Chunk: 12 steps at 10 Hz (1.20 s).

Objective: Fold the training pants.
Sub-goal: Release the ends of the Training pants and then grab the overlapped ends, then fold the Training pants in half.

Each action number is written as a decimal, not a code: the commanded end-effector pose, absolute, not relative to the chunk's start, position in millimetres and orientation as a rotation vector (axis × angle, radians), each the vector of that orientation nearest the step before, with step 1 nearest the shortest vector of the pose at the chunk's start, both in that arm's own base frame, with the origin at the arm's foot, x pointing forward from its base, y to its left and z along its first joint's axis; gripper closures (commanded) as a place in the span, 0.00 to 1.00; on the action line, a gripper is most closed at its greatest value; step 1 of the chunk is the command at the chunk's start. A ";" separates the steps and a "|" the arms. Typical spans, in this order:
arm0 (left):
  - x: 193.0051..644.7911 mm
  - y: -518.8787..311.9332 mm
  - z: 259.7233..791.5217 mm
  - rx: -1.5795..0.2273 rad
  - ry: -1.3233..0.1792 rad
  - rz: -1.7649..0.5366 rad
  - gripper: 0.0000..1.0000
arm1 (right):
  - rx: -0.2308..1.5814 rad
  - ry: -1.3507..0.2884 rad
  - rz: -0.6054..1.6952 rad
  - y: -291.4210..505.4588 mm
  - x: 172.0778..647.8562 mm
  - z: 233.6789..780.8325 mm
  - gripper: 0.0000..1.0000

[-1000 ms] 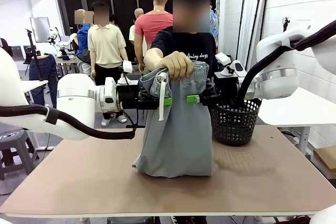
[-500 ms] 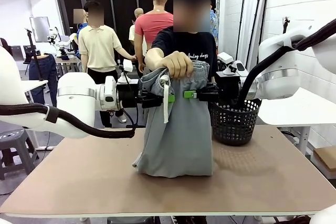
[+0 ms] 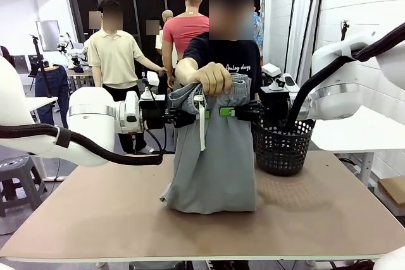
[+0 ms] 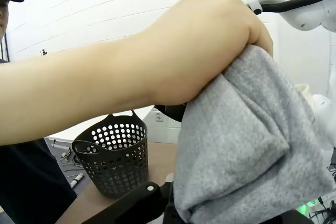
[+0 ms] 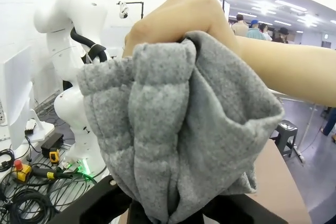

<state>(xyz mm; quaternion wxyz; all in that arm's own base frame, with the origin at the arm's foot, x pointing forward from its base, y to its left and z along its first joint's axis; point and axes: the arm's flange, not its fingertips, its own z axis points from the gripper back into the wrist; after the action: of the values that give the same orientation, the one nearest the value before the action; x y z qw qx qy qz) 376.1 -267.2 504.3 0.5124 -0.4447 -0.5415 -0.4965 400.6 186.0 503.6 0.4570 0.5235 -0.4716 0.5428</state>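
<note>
A person's hand (image 3: 212, 78) holds the grey training pants (image 3: 212, 156) up by the gathered waistband above the middle of the table (image 3: 329, 219), the legs hanging down so the hems hang flat at the tabletop. The left gripper (image 3: 204, 115) is clamped on the pants from the left just below the waistband, beside the dangling white drawstring (image 3: 200, 121), and the right gripper (image 3: 223, 112) is pinched onto the fabric from the right at the same height, their green pads nearly meeting. A black mesh basket (image 3: 283, 147) stands on the table just right of the pants.
</note>
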 end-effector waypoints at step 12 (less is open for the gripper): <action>376.2 -267.1 504.4 -1.068 -1.305 -1.196 1.00 | 1.287 -1.154 1.348 186.4 400.4 504.0 1.00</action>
<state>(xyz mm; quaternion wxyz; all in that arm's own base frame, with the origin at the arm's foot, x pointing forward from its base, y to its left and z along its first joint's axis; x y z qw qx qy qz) 376.1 -265.8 501.0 0.5108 -0.4465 -0.5402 -0.4979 401.5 186.5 504.0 0.4592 0.5179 -0.4675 0.5498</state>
